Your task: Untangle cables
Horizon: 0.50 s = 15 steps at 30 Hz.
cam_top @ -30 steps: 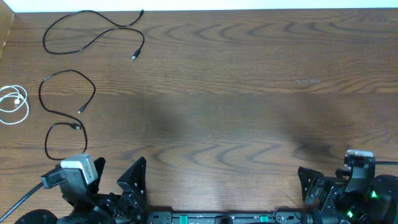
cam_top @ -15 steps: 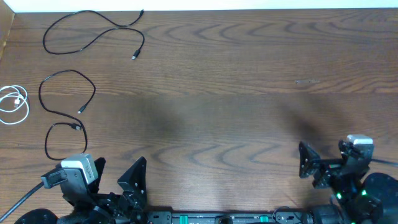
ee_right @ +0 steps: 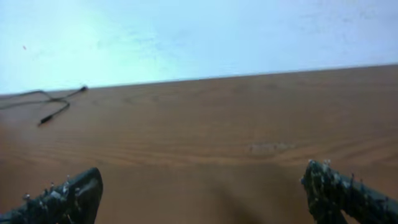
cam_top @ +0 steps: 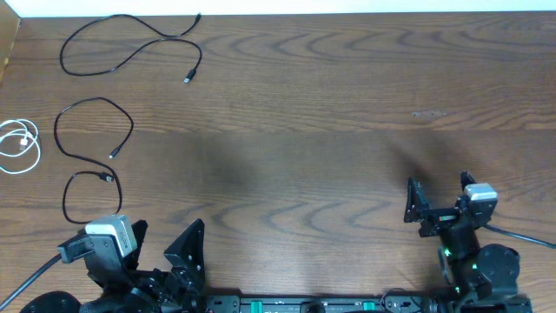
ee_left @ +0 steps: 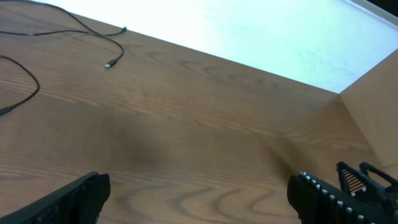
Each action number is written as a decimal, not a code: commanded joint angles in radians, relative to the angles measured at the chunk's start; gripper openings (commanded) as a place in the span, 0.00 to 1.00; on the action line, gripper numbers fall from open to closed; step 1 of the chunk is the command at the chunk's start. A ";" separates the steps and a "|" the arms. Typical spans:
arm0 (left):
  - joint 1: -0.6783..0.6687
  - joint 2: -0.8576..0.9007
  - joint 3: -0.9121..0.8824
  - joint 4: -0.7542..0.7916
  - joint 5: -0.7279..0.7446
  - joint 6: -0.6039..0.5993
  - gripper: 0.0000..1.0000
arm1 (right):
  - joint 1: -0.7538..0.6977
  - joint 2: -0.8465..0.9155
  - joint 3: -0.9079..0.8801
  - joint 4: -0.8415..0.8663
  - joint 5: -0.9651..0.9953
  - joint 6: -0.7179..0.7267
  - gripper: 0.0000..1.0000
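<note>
The cables [cam_top: 56, 130] lie unknotted near ten o'clock, so untangling seems finished. The left gripper [cam_top: 168, 228] and right gripper [cam_top: 439, 196] gape empty, and probably only need to park.

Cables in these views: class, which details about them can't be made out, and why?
- White cable: overhead, partly cut off by the left edge.
- Nearest black cable: left wrist view, partly cut off by the left edge.
- Plug types: too small in every view.
- Far black cable: right wrist view, blurred.
</note>
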<state>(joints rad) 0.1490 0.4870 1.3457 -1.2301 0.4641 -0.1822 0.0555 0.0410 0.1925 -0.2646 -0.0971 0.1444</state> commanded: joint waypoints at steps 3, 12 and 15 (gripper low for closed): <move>-0.003 0.000 -0.003 0.002 -0.005 0.013 0.96 | -0.007 -0.036 -0.124 0.112 0.009 -0.022 0.99; -0.003 0.000 -0.003 0.002 -0.005 0.013 0.96 | -0.007 -0.036 -0.187 0.211 0.008 -0.051 0.99; -0.003 0.000 -0.003 0.002 -0.005 0.013 0.96 | -0.007 -0.036 -0.187 0.195 0.009 -0.076 0.99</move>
<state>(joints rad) 0.1490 0.4873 1.3457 -1.2301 0.4644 -0.1822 0.0555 0.0124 0.0097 -0.0593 -0.0967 0.1123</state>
